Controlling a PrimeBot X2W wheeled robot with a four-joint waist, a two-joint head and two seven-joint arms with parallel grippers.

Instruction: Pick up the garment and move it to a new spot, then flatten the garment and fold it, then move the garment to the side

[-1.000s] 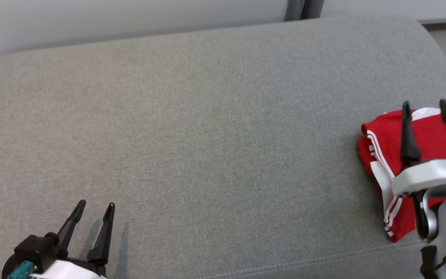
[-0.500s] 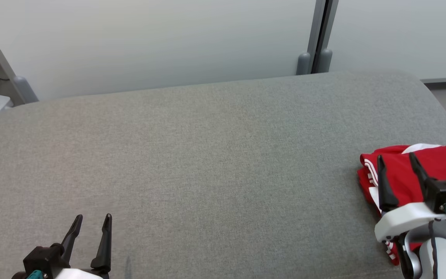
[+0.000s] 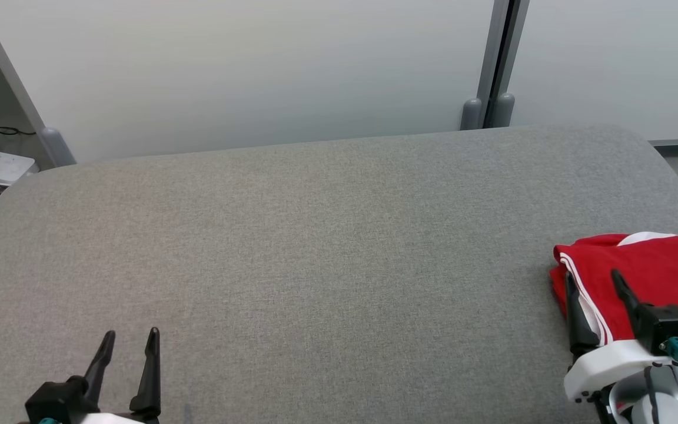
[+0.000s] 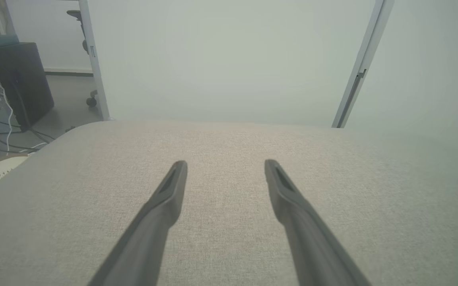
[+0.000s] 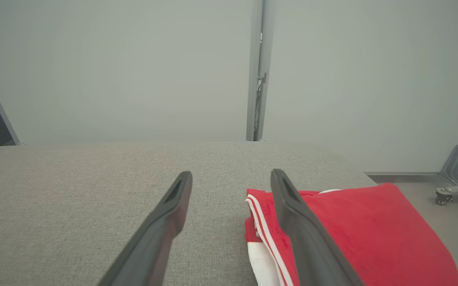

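The folded red-and-white garment (image 3: 657,265) is lying at the grey cushion's (image 3: 327,235) right edge. The right gripper (image 3: 591,274) is hovering at the cushion's near right corner, fingers spread and holding nothing. The left gripper (image 3: 132,332) is hanging over the cushion's near left, also spread and empty.

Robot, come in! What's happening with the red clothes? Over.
Left gripper open, right gripper open, both empty. Red garment folded at grey cushion's right edge. Nothing blocking.

Garment (image 3: 657,265) on cushion's (image 3: 315,235) right edge
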